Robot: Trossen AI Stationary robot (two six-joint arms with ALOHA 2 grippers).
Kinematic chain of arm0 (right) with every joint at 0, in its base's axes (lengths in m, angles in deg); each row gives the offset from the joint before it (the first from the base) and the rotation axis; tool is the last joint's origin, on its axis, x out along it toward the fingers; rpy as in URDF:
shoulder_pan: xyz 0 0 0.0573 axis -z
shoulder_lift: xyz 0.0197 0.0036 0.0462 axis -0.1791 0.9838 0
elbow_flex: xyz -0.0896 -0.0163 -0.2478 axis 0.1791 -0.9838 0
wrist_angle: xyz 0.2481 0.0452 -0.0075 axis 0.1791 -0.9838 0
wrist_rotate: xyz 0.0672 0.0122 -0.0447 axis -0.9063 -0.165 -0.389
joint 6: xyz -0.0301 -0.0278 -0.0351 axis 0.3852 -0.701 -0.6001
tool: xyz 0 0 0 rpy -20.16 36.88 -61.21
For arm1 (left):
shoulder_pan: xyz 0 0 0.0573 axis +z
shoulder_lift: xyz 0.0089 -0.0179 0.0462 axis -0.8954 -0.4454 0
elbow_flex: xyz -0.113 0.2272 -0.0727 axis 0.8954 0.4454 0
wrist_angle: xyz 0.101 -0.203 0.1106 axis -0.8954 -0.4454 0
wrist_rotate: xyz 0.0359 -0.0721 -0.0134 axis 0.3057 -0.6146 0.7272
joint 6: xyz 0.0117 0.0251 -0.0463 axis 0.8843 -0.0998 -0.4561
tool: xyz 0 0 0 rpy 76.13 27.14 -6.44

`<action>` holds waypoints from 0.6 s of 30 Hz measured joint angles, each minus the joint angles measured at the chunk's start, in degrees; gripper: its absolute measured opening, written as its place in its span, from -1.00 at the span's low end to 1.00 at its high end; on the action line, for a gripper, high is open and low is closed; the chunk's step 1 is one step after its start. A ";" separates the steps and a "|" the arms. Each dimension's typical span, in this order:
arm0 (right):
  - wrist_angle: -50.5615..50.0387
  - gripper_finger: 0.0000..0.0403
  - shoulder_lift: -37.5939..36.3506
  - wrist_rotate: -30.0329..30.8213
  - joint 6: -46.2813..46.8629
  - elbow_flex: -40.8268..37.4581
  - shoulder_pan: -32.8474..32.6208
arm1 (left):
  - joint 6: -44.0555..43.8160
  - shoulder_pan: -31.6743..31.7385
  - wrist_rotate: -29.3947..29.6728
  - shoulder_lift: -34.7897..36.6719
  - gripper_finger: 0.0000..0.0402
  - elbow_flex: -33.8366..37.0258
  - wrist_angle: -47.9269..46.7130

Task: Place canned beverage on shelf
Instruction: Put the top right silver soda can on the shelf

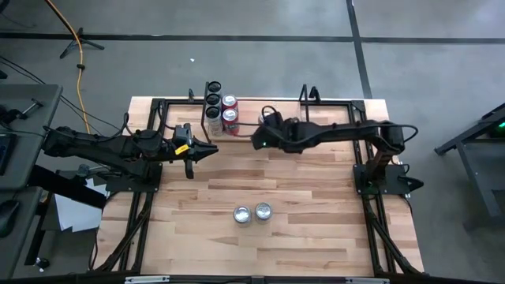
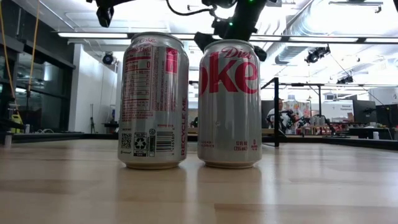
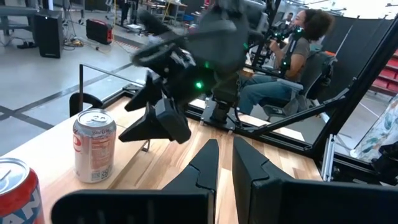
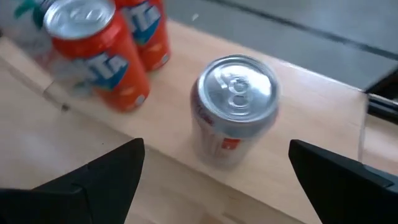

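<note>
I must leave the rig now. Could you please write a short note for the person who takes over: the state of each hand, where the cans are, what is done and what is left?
Right hand: open, holding nothing, hanging over a silver can on the shelf, beside two orange cans.
Left hand: shut, empty, waiting over the left middle of the table.
Done: several cans stand on the shelf at the far edge.
Left: two silver cans stand side by side near the front of the table, not yet moved.
</note>
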 joint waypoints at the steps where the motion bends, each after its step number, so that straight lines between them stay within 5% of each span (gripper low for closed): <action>1: -0.51 0.91 0.26 2.17 2.34 0.01 -0.74 | -0.01 -0.01 0.00 0.00 -0.98 0.00 -0.01; 6: -2.36 0.91 1.42 11.77 13.25 0.03 -3.65 | -0.01 -0.02 0.00 -0.02 -0.98 0.00 -0.01; 18: 2.73 0.91 9.44 17.68 17.25 0.10 -4.75 | -3.04 -0.02 0.00 -0.01 -0.98 0.00 -0.05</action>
